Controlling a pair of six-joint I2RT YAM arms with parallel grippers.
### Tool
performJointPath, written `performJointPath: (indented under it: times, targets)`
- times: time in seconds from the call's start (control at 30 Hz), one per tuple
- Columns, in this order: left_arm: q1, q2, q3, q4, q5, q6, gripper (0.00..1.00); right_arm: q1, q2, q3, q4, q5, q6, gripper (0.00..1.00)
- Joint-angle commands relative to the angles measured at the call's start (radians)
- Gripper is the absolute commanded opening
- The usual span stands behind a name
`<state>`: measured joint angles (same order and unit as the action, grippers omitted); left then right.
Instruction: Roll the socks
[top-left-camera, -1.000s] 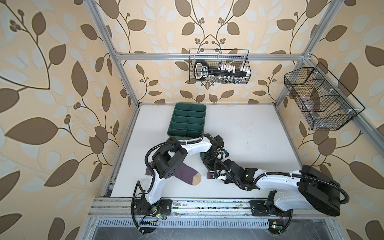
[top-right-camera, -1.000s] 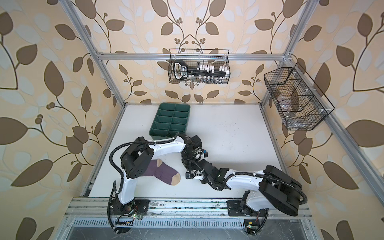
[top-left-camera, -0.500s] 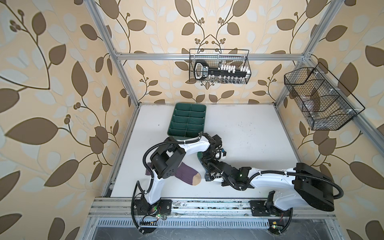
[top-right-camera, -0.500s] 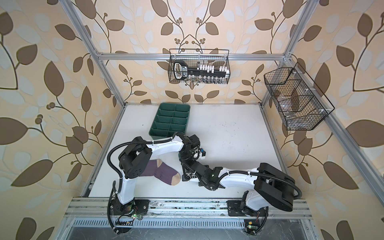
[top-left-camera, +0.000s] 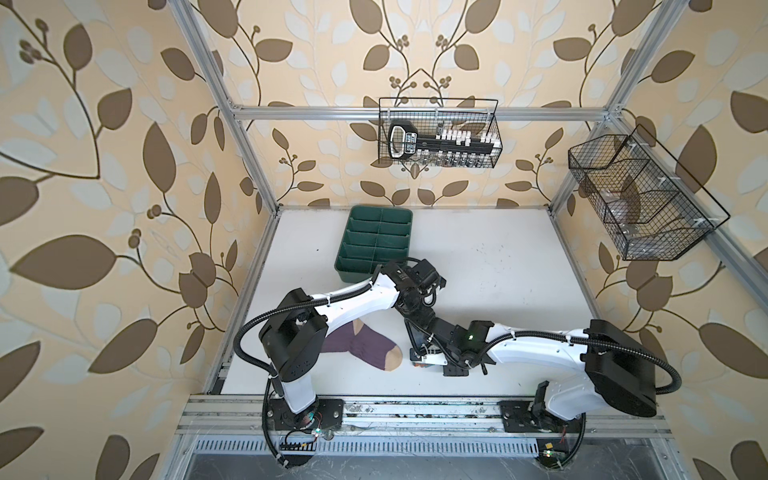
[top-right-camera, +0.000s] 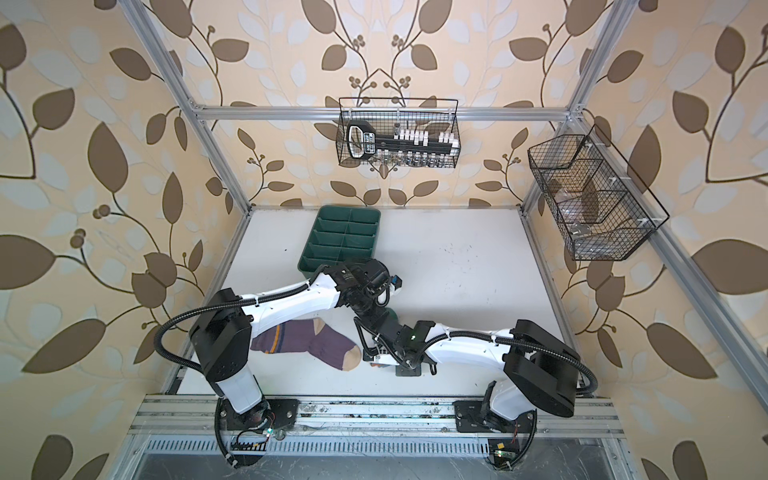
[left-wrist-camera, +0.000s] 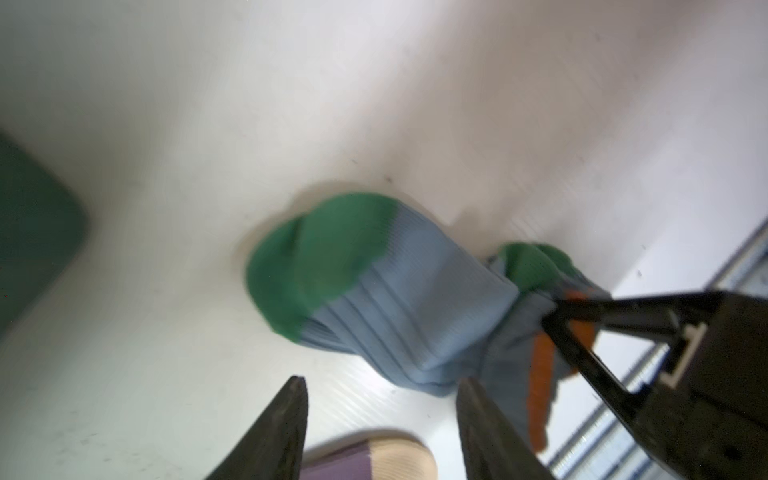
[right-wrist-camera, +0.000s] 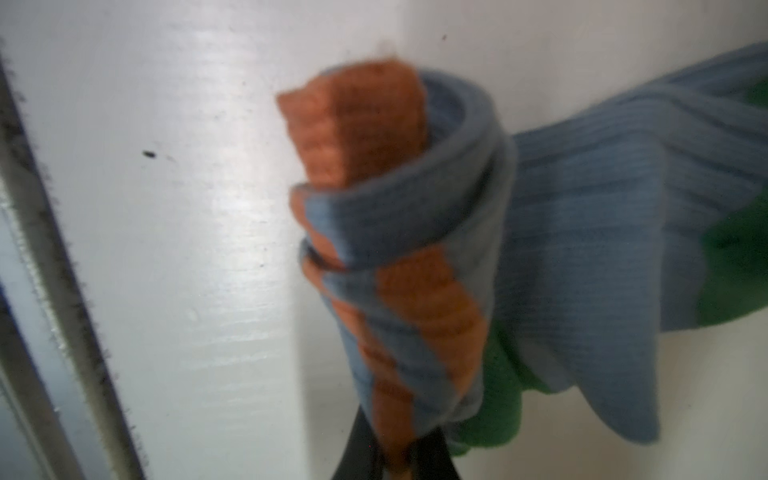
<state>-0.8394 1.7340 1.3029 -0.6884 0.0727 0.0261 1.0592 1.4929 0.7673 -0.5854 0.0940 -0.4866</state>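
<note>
Since the right gripper (right-wrist-camera: 397, 457) is clamped on the orange-cuffed, half-wound end of the grey-blue sock (right-wrist-camera: 561, 199) near the front edge of the worktop (top-left-camera: 490, 257), the roll should keep from springing loose. The left gripper (left-wrist-camera: 382, 384) hovers above the sock's foot end, jaws moderately apart and empty. The purple sock (top-right-camera: 316, 343) lies flat toward the front-left corner, likely awaiting its turn.

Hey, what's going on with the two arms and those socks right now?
The right pincer is clamped on the partly rolled orange-cuff end of the grey-blue sock, whose green toe lies on the white table. The left pincer hangs open just over that sock, gripping nothing. The purple sock lies flat and unrolled beside it.
</note>
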Motion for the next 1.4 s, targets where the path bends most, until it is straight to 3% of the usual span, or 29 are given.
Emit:
performJointPath:
  times: [0.0, 0.43, 0.57, 0.77, 1.1, 1.23, 1.37]
  targets:
    - [0.002, 0.015, 0.034, 0.054, -0.084, -0.021, 0.55, 0.009, 0.040, -0.025, -0.171, -0.134, 0.019, 0.00]
    - [0.003, 0.053, 0.085, -0.046, -0.011, 0.002, 0.49, -0.052, 0.103, 0.109, -0.273, -0.223, 0.001, 0.00]
    - [0.003, 0.083, 0.127, -0.143, 0.088, 0.024, 0.47, -0.069, 0.148, 0.148, -0.308, -0.232, 0.000, 0.00]
    - [0.003, 0.107, 0.091, -0.110, 0.172, 0.035, 0.48, -0.091, 0.215, 0.207, -0.360, -0.245, 0.008, 0.00]
    - [0.003, 0.228, 0.157, -0.067, 0.214, 0.032, 0.52, -0.106, 0.224, 0.202, -0.343, -0.243, 0.002, 0.00]
    - [0.002, 0.265, 0.156, -0.055, 0.179, 0.027, 0.53, -0.114, 0.224, 0.203, -0.333, -0.242, -0.006, 0.00]
    - [0.002, 0.281, 0.144, -0.030, 0.066, 0.002, 0.52, -0.116, 0.222, 0.202, -0.327, -0.245, -0.007, 0.00]
